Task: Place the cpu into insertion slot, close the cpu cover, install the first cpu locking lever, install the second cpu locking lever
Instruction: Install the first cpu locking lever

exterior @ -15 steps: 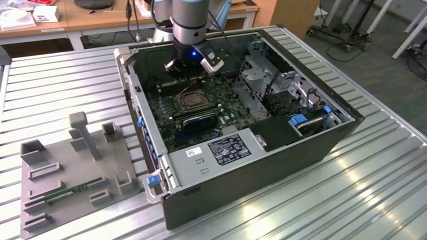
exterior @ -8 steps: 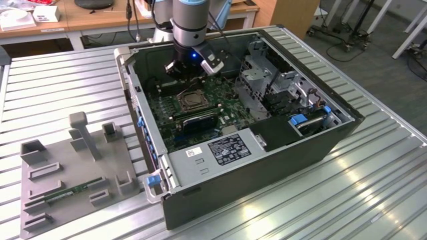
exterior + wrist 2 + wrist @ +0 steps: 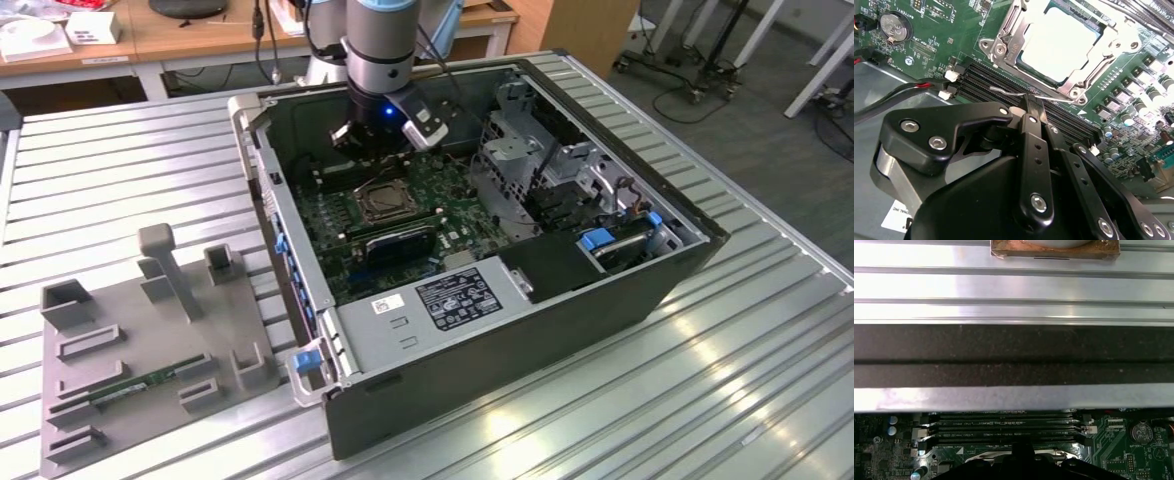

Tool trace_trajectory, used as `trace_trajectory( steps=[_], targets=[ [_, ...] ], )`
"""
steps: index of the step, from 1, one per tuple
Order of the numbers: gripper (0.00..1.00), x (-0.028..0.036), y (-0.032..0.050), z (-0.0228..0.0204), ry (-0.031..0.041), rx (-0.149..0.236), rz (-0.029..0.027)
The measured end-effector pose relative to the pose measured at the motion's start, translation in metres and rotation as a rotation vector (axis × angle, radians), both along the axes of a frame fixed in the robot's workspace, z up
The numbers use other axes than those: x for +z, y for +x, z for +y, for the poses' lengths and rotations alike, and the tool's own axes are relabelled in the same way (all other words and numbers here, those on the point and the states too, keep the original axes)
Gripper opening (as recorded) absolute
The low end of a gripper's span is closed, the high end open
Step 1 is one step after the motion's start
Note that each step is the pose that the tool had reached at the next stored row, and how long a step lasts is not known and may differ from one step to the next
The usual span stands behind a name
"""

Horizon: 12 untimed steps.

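Gripper (image 3: 1035, 102) clamps the wire locking lever (image 3: 1004, 91), hiding its middle.

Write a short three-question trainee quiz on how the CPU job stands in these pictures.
1. True or false: the cpu sits under the closed cpu cover.
2. The gripper is nearest to: A) the coin battery, B) a thin wire locking lever, C) a blue latch.
3. In the exterior view, what lies in the grey fixture beside the computer case?
Key: 1 true; 2 B; 3 a green memory stick.
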State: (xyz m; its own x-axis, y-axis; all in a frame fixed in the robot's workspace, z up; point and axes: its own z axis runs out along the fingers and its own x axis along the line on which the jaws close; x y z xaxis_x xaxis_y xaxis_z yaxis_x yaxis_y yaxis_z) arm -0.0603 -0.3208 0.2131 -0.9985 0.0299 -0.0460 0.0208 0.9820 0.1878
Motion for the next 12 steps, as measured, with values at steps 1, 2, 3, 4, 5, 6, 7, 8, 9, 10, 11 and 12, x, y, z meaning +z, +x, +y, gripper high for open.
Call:
trace_trajectory(
  steps=[1,2,3,4,5,6,7,8,9,10,11,12],
  targets=[
    [0.11,0.0,0.0002,0.0,0.0,0.0,0.0],
    [0.11,-0.0001,0.0003,0.0,-0.0001,0.0,0.0],
    [0.11,-0.0002,0.0006,0.0,0.0,0.0,0.0],
    [0.11,-0.0003,0.001,0.0001,-0.0001,0.0,0.0],
    [0.11,-0.0005,0.0014,0.0001,-0.0001,0.0,0.0],
    [0.11,-0.0006,0.0018,0.0001,-0.0002,0.0,0.0001],
    [0.11,-0.0008,0.0021,0.0001,-0.0002,0.0,0.0002],
    [0.11,-0.0011,0.0024,0.0001,-0.0001,0.0,0.0],
    [0.11,-0.0013,0.0026,0.0002,0.0,0.0,0.0],
    [0.11,-0.0015,0.0029,0.0002,0.0,0.0,0.0001],
    [0.11,-0.0018,0.003,0.0003,0.0,0.0,0.0001],
    [0.11,-0.002,0.0031,0.0004,0.0,0.0,0.0001]
  ],
)
